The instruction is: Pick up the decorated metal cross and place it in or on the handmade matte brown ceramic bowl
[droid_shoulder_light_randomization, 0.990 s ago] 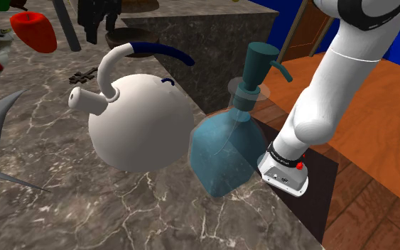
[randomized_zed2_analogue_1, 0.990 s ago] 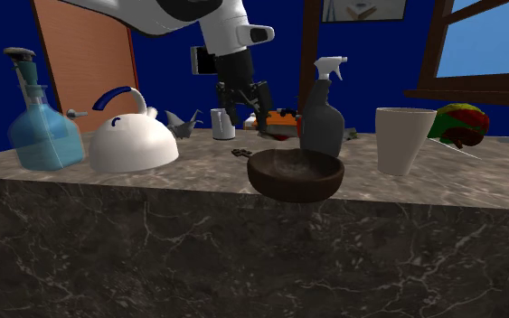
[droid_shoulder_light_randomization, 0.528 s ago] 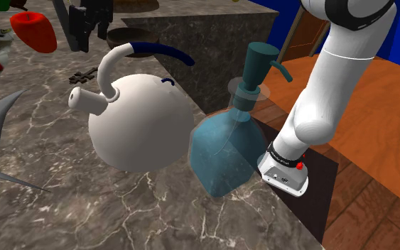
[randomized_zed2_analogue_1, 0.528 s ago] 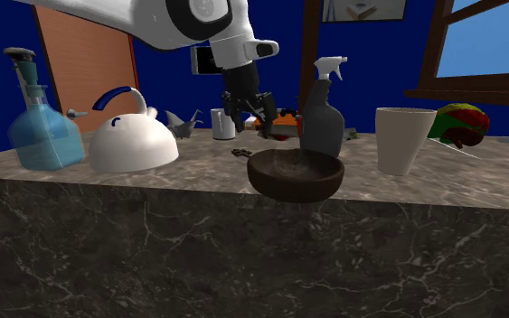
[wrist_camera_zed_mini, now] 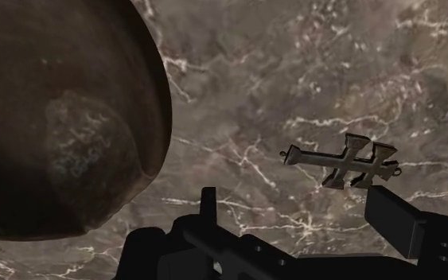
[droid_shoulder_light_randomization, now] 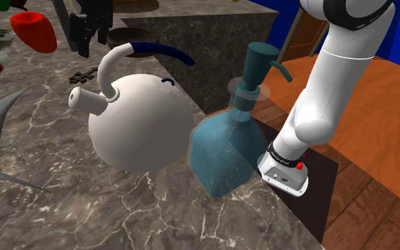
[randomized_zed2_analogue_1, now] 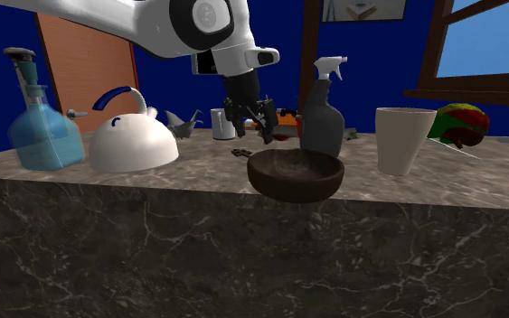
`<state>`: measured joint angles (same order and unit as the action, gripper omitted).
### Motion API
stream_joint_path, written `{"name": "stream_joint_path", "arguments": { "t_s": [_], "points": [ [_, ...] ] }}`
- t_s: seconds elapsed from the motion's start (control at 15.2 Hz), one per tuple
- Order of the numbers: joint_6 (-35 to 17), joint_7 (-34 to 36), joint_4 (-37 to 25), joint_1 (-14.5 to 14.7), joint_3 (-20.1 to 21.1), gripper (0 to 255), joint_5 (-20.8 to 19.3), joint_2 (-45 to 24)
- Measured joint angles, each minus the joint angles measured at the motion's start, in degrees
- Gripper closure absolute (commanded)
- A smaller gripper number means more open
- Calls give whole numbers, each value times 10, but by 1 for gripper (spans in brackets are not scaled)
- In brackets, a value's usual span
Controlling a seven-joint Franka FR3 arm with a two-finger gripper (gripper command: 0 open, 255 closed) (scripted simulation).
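The small dark metal cross [wrist_camera_zed_mini: 343, 162] lies flat on the marble counter, just ahead of my open gripper [wrist_camera_zed_mini: 301, 213] and nearer its right-hand finger [wrist_camera_zed_mini: 395, 221]. Nothing is between the fingers. The brown bowl [wrist_camera_zed_mini: 63, 119] sits empty beside the cross, on the other finger's side. In the second exterior view the gripper [randomized_zed2_analogue_1: 263, 131] hangs above the counter behind the bowl [randomized_zed2_analogue_1: 296, 174], with the cross [randomized_zed2_analogue_1: 240, 153] below it to the left. From the shoulder view the gripper [droid_shoulder_light_randomization: 88, 39] hovers above the cross [droid_shoulder_light_randomization: 84, 74], beside the bowl [droid_shoulder_light_randomization: 128, 35].
A white kettle [droid_shoulder_light_randomization: 138, 121] and a blue pump bottle [droid_shoulder_light_randomization: 226, 145] stand near the counter's front edge. A dark spray bottle [randomized_zed2_analogue_1: 322, 113] and a white cup [randomized_zed2_analogue_1: 404, 140] stand close by the bowl, a small mug farther back. A red object [droid_shoulder_light_randomization: 35, 30] lies at the back.
The gripper has dropped lower and shifted toward the second exterior view's right, closer to the bowl and cross, and the hand has turned. Cross and bowl have not moved.
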<state>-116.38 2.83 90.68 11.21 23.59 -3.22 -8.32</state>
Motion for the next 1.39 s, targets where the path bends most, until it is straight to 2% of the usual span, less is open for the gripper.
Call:
{"name": "stream_joint_path", "arguments": {
  "t_s": [0.07, 0.66, 0.73, 0.92, 1.19, 1.39],
  "points": [
    [0, 0, 0, 0, 0, 255, 0, 0],
    [0, 0, 0, 0, 0, 255, 0, 0],
    [0, 0, 0, 0, 0, 0, 0, 0],
    [27, 36, -14, 13, 4, 0, -11, -7],
    [125, 152, -95, 61, 17, 0, -45, -53],
    [125, 179, -90, 71, 18, 0, -50, -62]
  ]
}}
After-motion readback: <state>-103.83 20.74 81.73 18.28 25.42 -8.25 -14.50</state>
